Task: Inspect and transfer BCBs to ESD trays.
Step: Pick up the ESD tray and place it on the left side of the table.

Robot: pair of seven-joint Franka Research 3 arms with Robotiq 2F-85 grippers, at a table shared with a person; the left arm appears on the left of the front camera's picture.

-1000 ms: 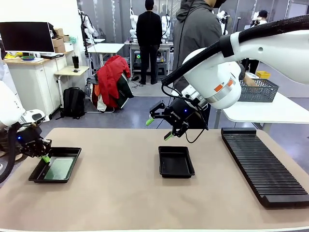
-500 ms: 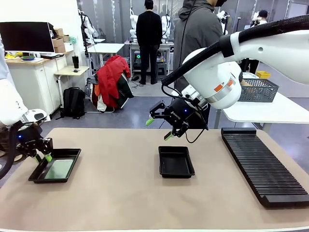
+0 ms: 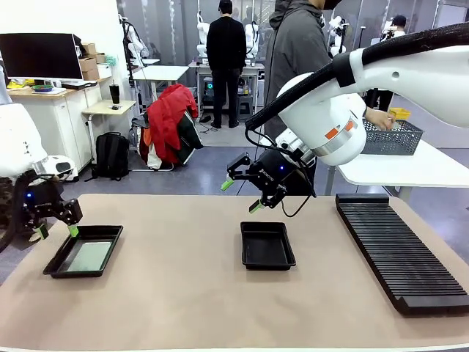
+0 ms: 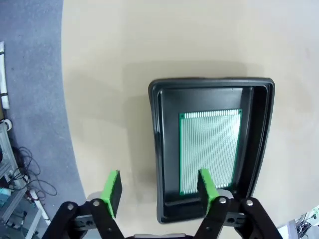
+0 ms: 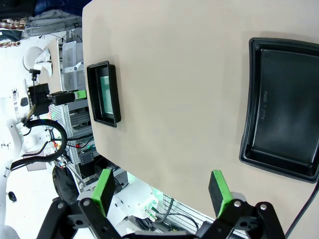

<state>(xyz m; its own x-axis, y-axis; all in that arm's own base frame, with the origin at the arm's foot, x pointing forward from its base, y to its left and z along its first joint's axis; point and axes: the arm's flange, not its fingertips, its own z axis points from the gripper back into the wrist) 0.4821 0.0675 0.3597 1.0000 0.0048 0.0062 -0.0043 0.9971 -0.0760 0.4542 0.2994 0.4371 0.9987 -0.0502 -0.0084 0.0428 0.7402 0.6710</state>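
Beige table (image 3: 183,293), rounded at the near edge, bare along the near strip. At near left, shallow black ESD tray (image 3: 60,268) with a pale green BCB (image 3: 89,256) lying flat on its floor. Just past that tray's left end, left gripper (image 3: 56,232) raised above the rim, jaws spread wide, nothing between them, touching neither tray nor board. Seen down the left wrist camera, one green pad (image 4: 206,185) over the board's near end, the other over bare table beside the tray; nothing in the way between pads and board.

At mid-table, second ESD tray (image 3: 267,248), black, empty, well apart from the first. Above its far edge, right gripper (image 3: 242,196) hanging clear and tilted, jaws likewise apart, holding nothing, a black cable looping under the wrist. Along the right side, long black ribbed rack (image 3: 399,253) running near to far.

Beyond the far edge, person in a grey hooded top (image 3: 297,44), partly hidden behind the right arm (image 3: 330,121), hand (image 3: 381,117) at a grey mesh basket (image 3: 399,138) on a white side table (image 3: 418,169). Farther back, red jacket (image 3: 170,110) heaped over a seat, black backpack (image 3: 111,155) on the floor, dark monitor (image 3: 40,55) on a white cabinet at left
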